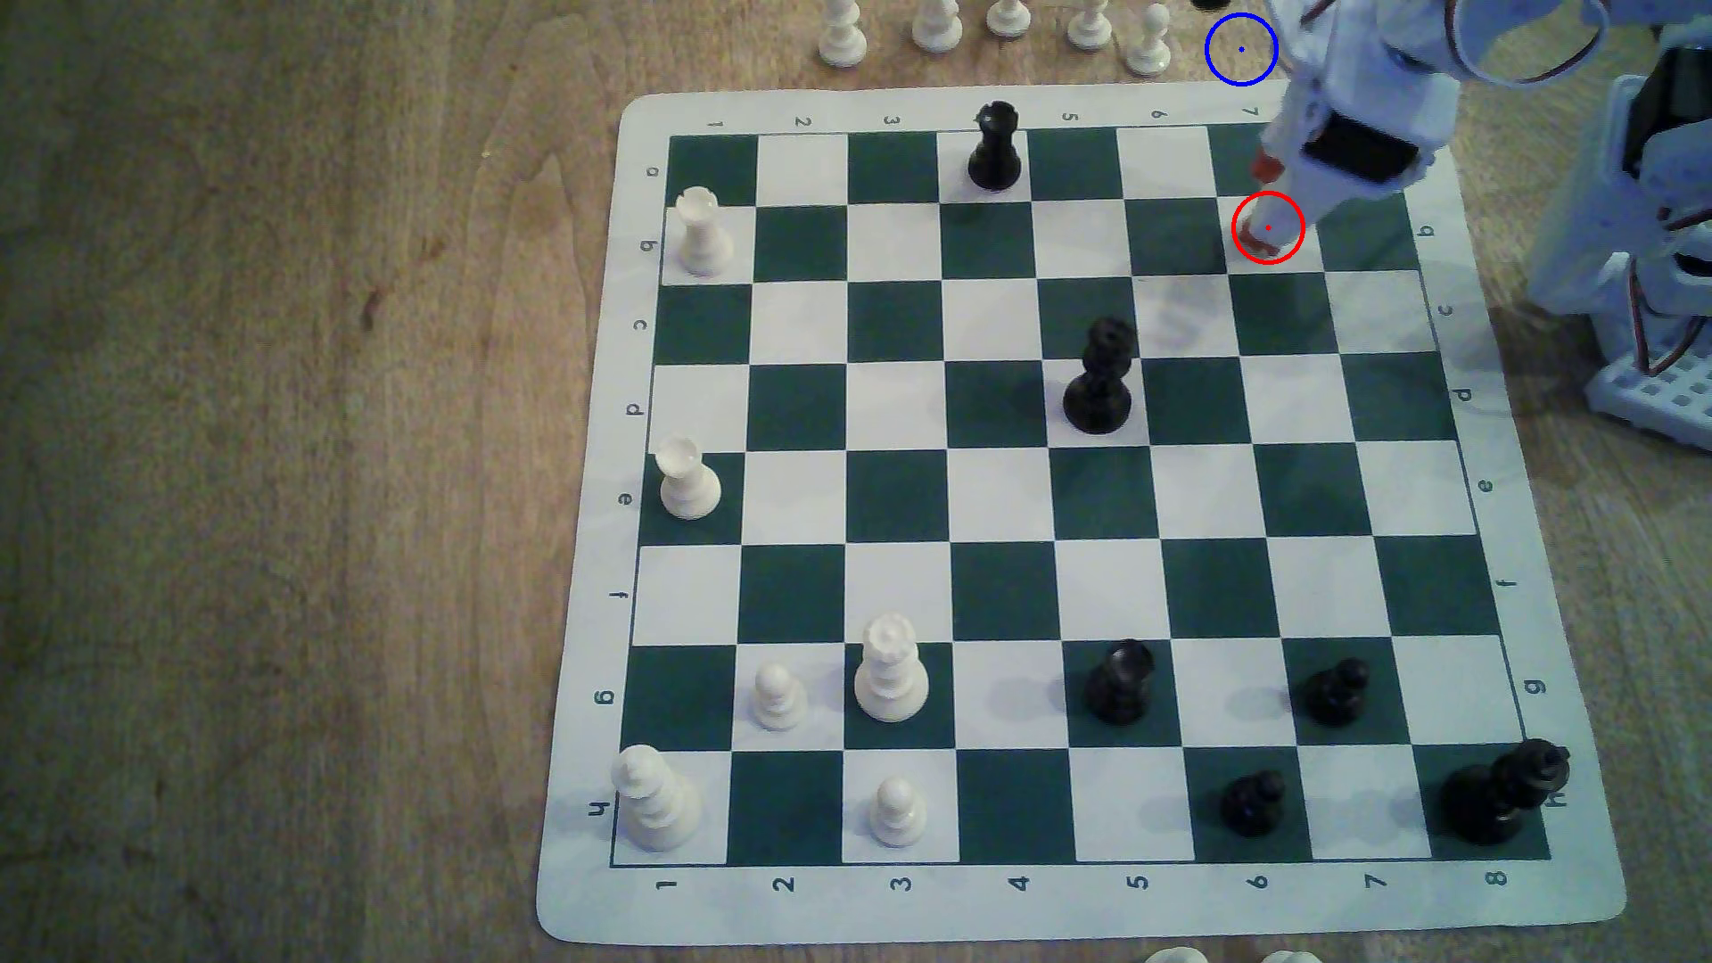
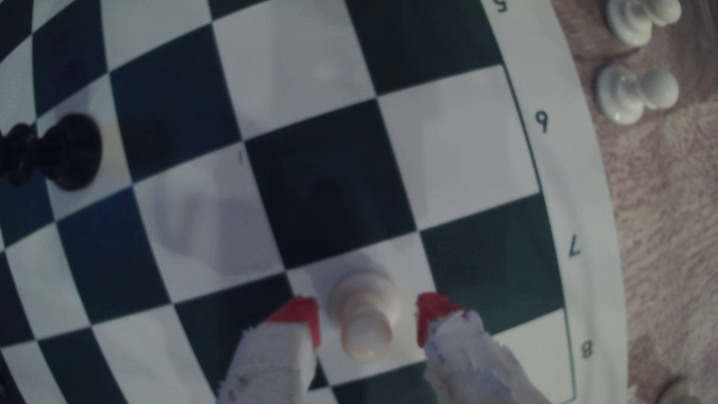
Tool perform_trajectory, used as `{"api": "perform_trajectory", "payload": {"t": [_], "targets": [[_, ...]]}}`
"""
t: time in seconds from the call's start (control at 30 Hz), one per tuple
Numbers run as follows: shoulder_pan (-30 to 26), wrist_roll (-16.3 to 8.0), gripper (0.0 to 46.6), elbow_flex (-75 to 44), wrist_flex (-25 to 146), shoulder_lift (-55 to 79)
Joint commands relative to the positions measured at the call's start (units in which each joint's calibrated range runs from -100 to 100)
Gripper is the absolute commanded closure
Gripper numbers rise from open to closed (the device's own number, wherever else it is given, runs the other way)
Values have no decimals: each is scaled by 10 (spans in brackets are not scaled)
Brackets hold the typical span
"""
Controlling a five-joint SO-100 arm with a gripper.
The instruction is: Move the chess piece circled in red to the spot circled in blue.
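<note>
Between the red-tipped fingers (image 2: 301, 316) of the gripper (image 2: 367, 320) stands the white pawn (image 2: 365, 310), upright on its white square, jaws apart with a gap either side. Step in hand: the grasp, not yet closed. Next, likely: close on the neck, lift clear, carry off the board (image 1: 593, 593) to the blue ring (image 1: 1241, 49) nearby on the tabletop (image 1: 278, 463).

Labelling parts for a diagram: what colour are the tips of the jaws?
Red, on white fingers; clearest in the wrist view, either side of the white pawn.

Board border (image 1: 1093, 903): nos. 1–8 along near and far edges, letters a–h down sides (some blurry).
</note>
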Motion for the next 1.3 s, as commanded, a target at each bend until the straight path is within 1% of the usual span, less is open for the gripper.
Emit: {"api": "perform_trajectory", "payload": {"t": [0.0, 0.07, 0.27, 0.3, 0.33, 0.47, 0.5, 0.73, 0.9, 0.93, 1.03, 1.07, 1.17, 1.2, 1.27], "targets": [[-5, 0, 344, -6, -7, 2], [-7, -1, 353, -6, -7, 2], [-8, -1, 354, -6, -8, 0], [-8, -1, 362, -6, -8, 0], [-8, -1, 393, -5, -8, 0], [-8, 0, 459, -5, -8, 0], [-8, 0, 464, -5, -7, 0], [-11, -3, 464, -12, -5, 0], [-5, -1, 464, -58, 0, 9], [2, 5, 464, -98, 29, 20], [28, 20, 464, -144, 77, 17], [47, 32, 464, -153, 87, 8], [76, 52, 464, -159, 88, 3], [96, 64, 464, -162, 88, 1], [112, 75, 464, -161, 87, 1]]}}
